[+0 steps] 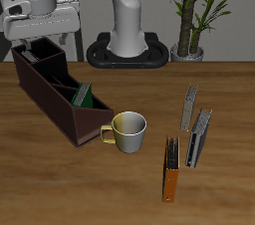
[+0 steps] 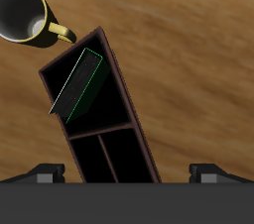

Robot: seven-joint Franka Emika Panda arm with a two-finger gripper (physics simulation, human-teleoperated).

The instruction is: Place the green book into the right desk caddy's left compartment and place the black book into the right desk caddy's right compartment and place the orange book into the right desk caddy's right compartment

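From the exterior view, a wood-grain worktop (image 1: 229, 110) carried the right desk caddy (image 1: 60, 100), its long axis running diagonally, the green book (image 1: 84, 96) leaning inside, and the orange book (image 1: 171, 183) lying near the front edge. The end effector (image 1: 40, 42) hung above the caddy's far end. The wrist view showed the green book (image 2: 79, 84) tilted in the large compartment (image 2: 94, 94); fingers (image 2: 45, 173) stood wide apart, holding nothing.

I am looking over a wooden table (image 1: 120, 194) with a warm brown grain, evenly lit. A potted plant (image 1: 194, 10) is standing at its far edge, against a plain pale grey wall (image 1: 239, 30).
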